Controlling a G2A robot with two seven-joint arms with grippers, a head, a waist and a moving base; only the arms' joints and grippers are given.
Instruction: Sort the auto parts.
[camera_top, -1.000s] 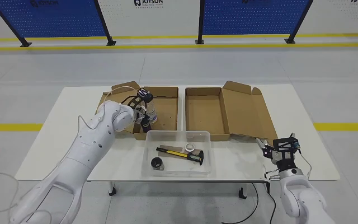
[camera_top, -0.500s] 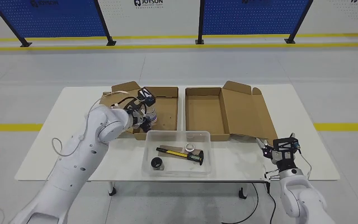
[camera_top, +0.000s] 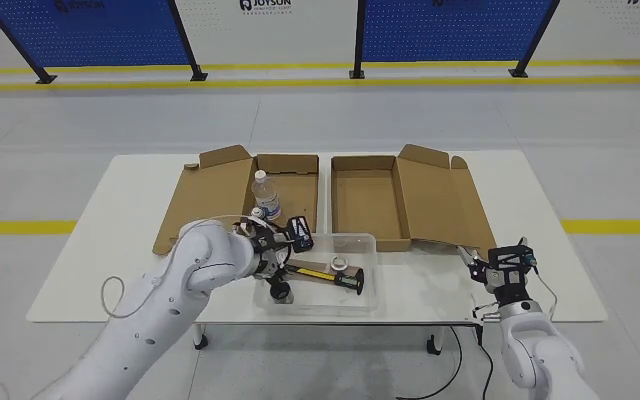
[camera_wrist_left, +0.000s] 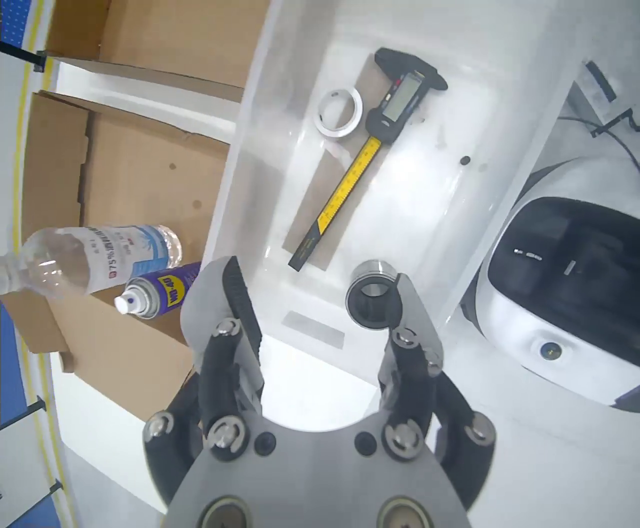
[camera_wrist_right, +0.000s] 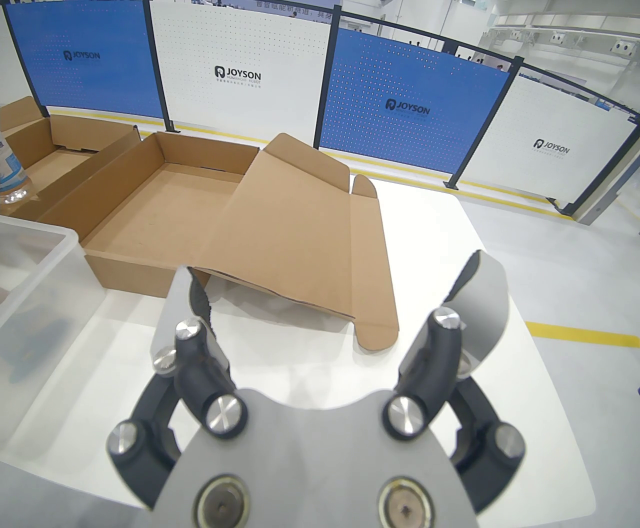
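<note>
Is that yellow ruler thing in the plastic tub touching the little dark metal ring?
Apart. The left wrist view shows bare tub floor between the near end of the caliper and the metal ring.

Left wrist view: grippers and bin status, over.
Left gripper open over clear bin, beside metal ring. Right gripper open near table edge. Caliper lies clear of ring.
</note>
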